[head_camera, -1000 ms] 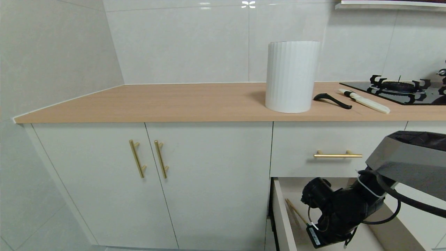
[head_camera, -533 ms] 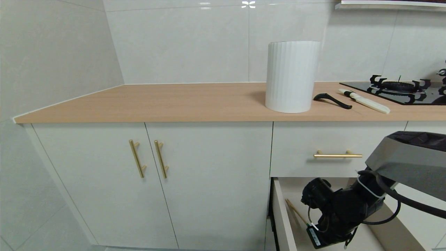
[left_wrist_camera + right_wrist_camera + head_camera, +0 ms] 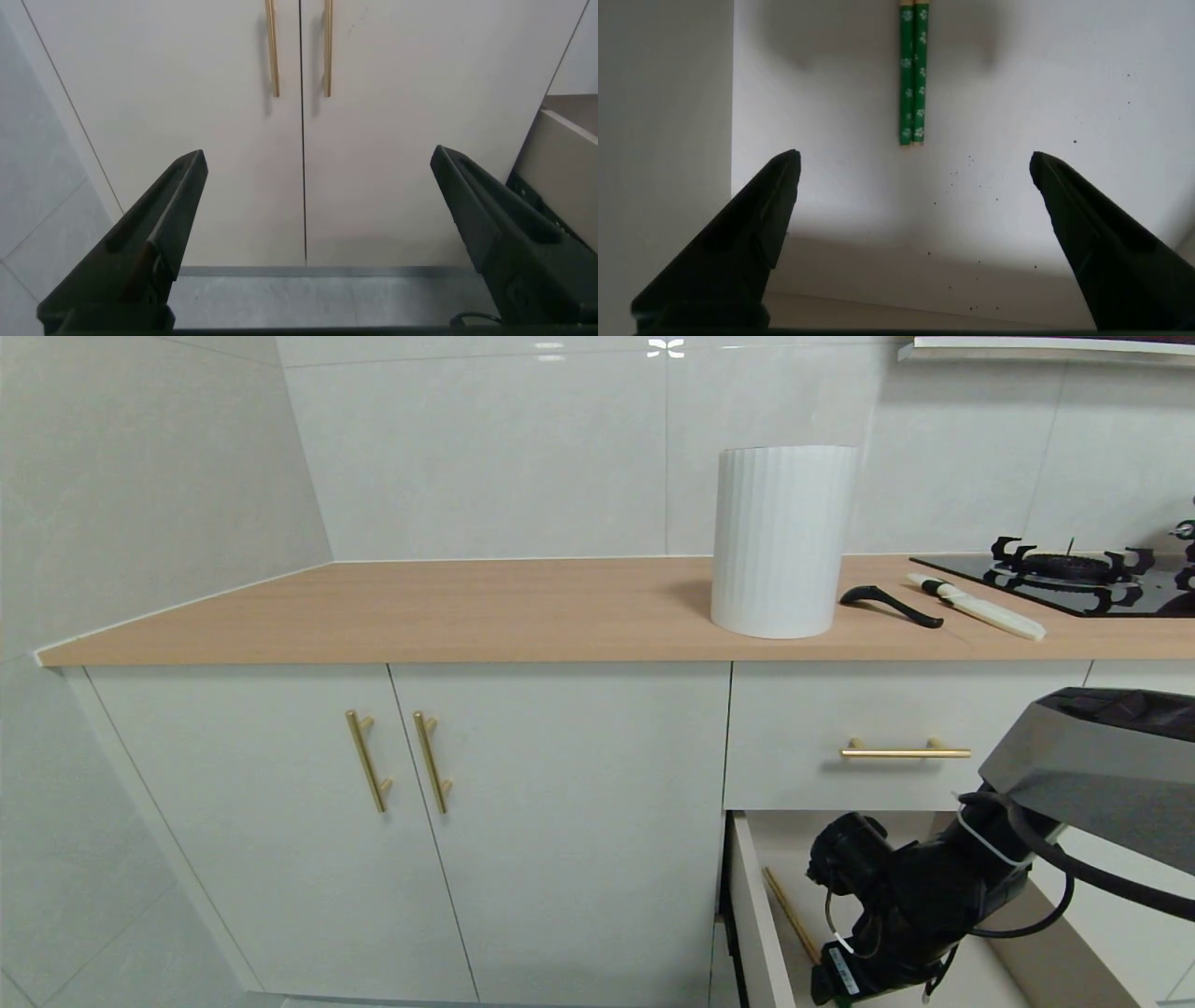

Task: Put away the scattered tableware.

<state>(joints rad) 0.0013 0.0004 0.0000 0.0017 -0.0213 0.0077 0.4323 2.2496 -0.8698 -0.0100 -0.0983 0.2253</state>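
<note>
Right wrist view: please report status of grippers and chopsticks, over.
Right gripper open over white drawer; left gripper open. Green-patterned chopsticks pair lying inside drawer. Nothing in the way.

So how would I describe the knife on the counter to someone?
On the wooden countertop stands a tall white ribbed canister, with a black stove to its right. Two utensils lie between them; the knife is the one nearer the stove. It is long, straight and cream-coloured, while the black utensil beside it is shorter and curved.

The left pincer (image 3: 315, 245) and right pincer (image 3: 913, 238) both stand spread wide, the right arm (image 3: 943, 887) angled downward.
</note>
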